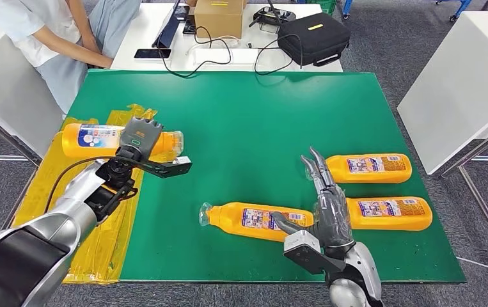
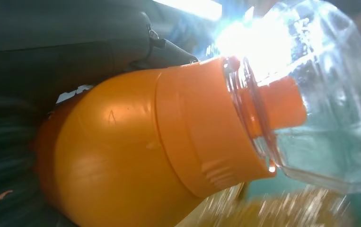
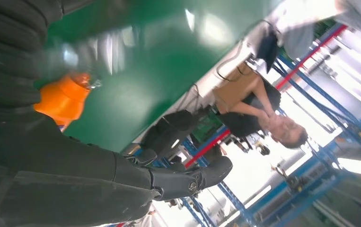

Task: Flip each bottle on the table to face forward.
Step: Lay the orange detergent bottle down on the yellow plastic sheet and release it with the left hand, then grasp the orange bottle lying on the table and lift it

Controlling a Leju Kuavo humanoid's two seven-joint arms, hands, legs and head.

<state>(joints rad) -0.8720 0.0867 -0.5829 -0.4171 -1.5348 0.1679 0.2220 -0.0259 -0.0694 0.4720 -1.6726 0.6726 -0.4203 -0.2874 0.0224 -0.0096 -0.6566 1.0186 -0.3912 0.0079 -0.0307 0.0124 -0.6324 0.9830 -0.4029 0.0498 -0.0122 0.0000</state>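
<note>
The left robot hand (image 1: 140, 137) was closed around the middle of one orange bottle (image 1: 94, 139) near the left edge of the desk (image 1: 241, 121), over the yellow tape (image 1: 110, 249) that covers that side. The bottle was lying level, its clear cap (image 1: 175, 142) pointing toward the centre of the desk. From the head view I could not tell if it was lifted or resting on the surface.

The right robot hand (image 1: 326, 204) held nothing; its fingers were stretched out straight and apart. It was between three other bottles close to the right front corner: a near-centre bottle (image 1: 254, 220) by its thumb, a far-right bottle (image 1: 369, 167) just beside its fingertips, and a near-right bottle (image 1: 389, 213) at its side.

The bottles looked like rigid plastic, smooth and glossy, so I judged them slippery and ready to roll when laid down. They seemed full of liquid and so rather heavy. The best place to grasp seemed to be the wide labelled body, not the clear cap, which looked thin and could perhaps come off.

In the left wrist view the orange shoulder (image 2: 121, 156) and the clear cap (image 2: 320, 94) were sharp, but the fingers were dark and unclear. The label of the held bottle was partly covered by the hand. The right wrist view was blurred around the bottle neck (image 3: 62, 97).
</note>
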